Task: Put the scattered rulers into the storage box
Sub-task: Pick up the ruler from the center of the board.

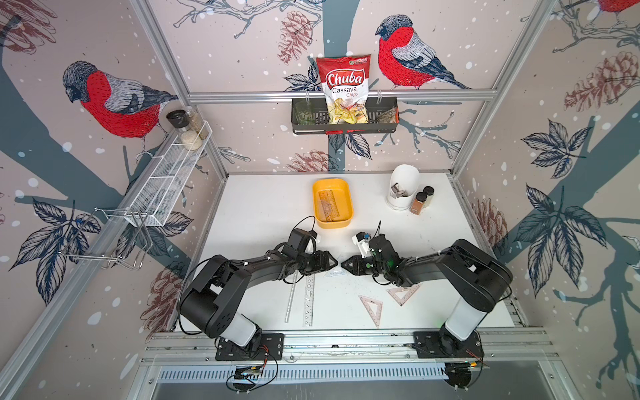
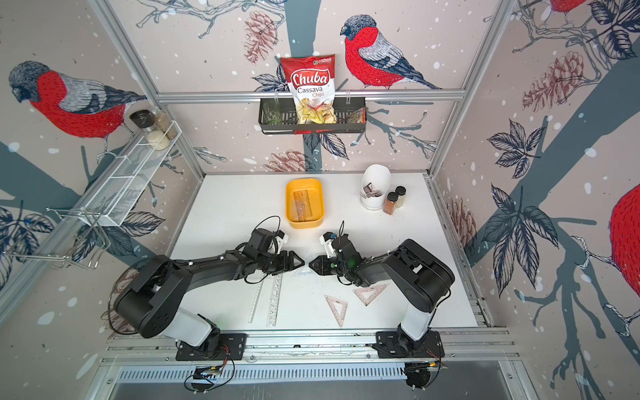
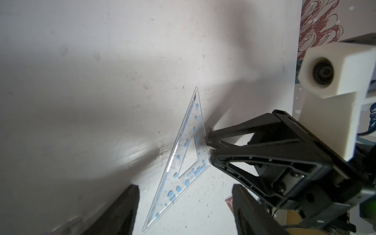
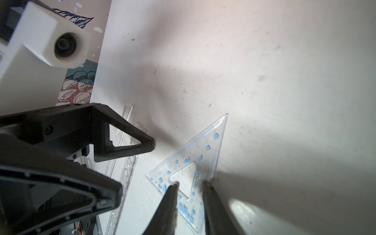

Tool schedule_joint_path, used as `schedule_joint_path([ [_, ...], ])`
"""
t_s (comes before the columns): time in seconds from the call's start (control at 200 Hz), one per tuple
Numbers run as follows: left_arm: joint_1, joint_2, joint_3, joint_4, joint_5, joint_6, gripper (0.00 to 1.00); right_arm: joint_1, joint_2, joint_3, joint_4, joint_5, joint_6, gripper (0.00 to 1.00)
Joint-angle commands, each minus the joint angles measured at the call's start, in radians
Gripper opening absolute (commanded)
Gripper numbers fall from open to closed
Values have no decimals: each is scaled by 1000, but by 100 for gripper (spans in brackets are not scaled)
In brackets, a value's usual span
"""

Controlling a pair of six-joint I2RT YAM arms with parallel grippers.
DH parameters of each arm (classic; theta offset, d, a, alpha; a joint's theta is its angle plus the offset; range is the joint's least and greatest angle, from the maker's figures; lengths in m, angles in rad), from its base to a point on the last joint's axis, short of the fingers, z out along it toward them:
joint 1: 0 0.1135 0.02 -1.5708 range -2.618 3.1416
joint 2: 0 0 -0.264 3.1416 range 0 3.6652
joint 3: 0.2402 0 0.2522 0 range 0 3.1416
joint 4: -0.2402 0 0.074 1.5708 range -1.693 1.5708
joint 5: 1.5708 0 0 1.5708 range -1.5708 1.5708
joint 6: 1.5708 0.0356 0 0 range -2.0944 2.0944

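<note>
Part-way through, and there's a fair bit left. The storage box (image 1: pixel 317 207) sits at the back of the table (image 1: pixel 259 207), and through its yellow floor a straight ruler (image 1: pixel 328 204) shows. Other see-through pieces lie with it, but they're too faint to count. Out on the table in both top views, five tools wait. There's a thin clear ruler (image 1: pixel 291 299) and a stencil ruler (image 1: pixel 309 301) side by side near the left arm. Two pinkish triangles (image 1: pixel 372 308) (image 1: pixel 401 292) lie toward the right arm. A clear blue-marked triangle (image 3: pixel 184 145) lies flat between the two grippers, well short of the box. That one looks like the piece in play. The left gripper (image 3: pixel 185 187) is spread wide, one finger either side of the triangle, touching nothing I can make out. The right gripper (image 3: pixel 209 141) comes in from the opposite side with its jaws only a sliver apart. Its tips are up against the triangle's edge and carry nothing. So nothing is lifted at this moment. By my reckoning the blue triangle has to be raised off the table first, then four more flat pieces follow.
</note>
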Motion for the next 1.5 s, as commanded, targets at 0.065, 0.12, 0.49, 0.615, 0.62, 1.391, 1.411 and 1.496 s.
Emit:
schedule_joint_path([
  [0.065, -6, 11, -10, -66, -16, 3, 76, 3, 12, 3, 20, -7, 4, 28],
  [0.12, -7, 11, -12, -68, -15, 3, 76, 3, 14, 2, 24, -7, 4, 28],
  [0.49, -9, -9, -16, -80, -34, 2, 76, 6, -14, 2, 23, -9, 6, 28],
  [0.615, -7, -27, -11, -100, -47, 6, 77, 15, -17, 15, 18, -12, 5, 28],
  [0.62, -8, -27, -12, -100, -47, 6, 77, 16, -17, 16, 18, -12, 5, 28],
  [1.391, -12, -47, -60, -111, -11, 1, 78, 17, 40, -18, 61, -11, 14, 28],
  [1.411, -13, -48, -61, -113, -12, 1, 78, 17, 41, -19, 62, -10, 14, 28],
  [1.496, -14, -56, -62, -122, -20, 3, 78, 15, 43, -30, 68, -11, 17, 27],
])
